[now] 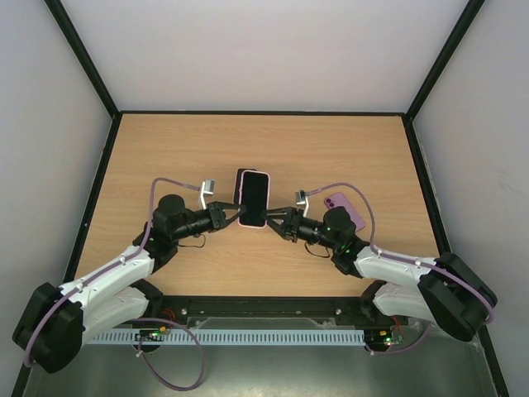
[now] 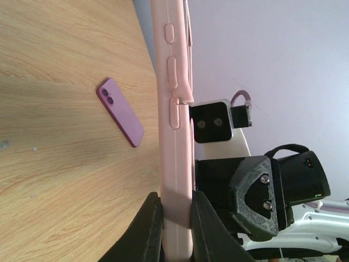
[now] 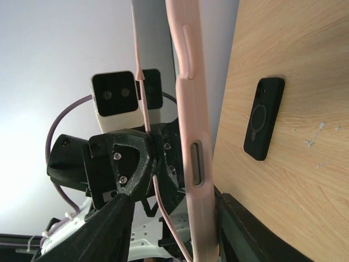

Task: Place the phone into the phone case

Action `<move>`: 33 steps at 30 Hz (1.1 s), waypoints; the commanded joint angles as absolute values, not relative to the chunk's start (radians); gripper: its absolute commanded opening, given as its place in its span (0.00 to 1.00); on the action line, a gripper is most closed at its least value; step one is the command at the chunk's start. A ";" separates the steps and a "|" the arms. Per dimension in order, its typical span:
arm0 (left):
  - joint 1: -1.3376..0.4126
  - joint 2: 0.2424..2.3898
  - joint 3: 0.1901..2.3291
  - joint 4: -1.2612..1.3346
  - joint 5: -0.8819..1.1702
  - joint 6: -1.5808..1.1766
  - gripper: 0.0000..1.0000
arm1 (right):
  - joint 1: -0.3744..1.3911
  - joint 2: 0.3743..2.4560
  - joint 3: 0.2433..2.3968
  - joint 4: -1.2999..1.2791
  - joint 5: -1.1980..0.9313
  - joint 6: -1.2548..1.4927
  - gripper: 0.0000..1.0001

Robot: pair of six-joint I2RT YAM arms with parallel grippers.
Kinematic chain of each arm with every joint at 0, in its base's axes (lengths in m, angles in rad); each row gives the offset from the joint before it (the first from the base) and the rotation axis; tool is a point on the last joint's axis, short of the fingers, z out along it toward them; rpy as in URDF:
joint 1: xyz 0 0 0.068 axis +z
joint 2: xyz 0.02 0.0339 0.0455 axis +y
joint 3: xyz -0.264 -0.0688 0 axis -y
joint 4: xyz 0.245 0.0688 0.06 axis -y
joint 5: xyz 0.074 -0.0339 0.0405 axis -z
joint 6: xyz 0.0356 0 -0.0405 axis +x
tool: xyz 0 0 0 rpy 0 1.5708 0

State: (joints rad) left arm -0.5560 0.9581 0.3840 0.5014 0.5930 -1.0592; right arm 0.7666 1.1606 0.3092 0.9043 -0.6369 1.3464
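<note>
Left gripper (image 1: pixel 232 212) clamps one edge of the pink case (image 2: pixel 175 164) over the table's centre; right gripper's fingers are open around the opposite edge. The dark face inside is apparently the phone (image 1: pixel 254 197). A purple phone (image 1: pixel 344 212) lies at 3 o'clock. The phone looks to be in the seating step; next, press the loose lip home.

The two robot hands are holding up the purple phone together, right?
No. The left gripper alone is holding up the pink case. The purple phone lies flat on the table, as the top external view shows.
</note>
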 commanded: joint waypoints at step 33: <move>-0.146 1.250 0.591 0.168 0.576 -0.681 0.03 | 0.776 0.965 0.322 0.557 -0.509 1.149 0.98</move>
